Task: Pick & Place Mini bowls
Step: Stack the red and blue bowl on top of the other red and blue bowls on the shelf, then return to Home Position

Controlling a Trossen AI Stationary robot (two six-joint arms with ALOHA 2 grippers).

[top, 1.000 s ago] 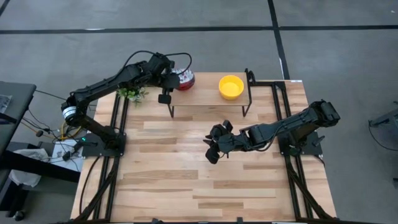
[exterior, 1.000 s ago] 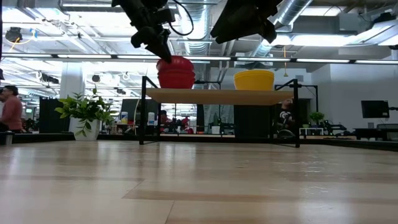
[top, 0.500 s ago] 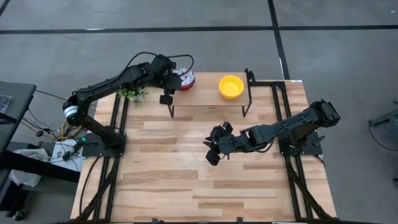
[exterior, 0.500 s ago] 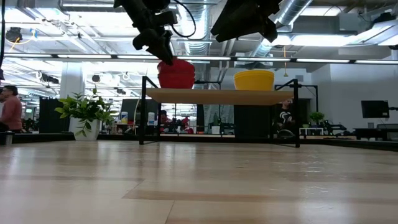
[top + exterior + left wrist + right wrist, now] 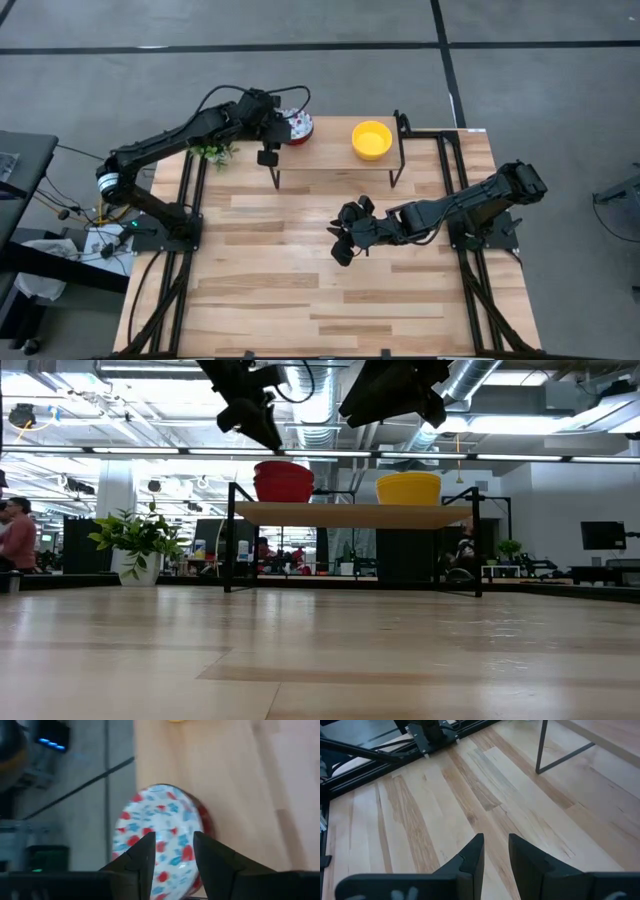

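Note:
A white bowl with red and blue flowers and a red outside rests by its base on the left end of a low wooden shelf at the table's far side. A plain yellow bowl sits on the shelf's right end. My left gripper hovers open just above and to the left of the floral bowl, clear of its rim; its wrist view shows the bowl's inside beyond the fingertips. My right gripper hangs open over the table's middle with nothing between its fingers.
A small green potted plant stands at the far left beside the shelf. The shelf stands on thin black metal legs. Bare wooden tabletop lies in front of the shelf. A person shows in the room behind.
My left gripper has come off the floral bowl's rim and has risen a little. The bowl has settled back level on the shelf.

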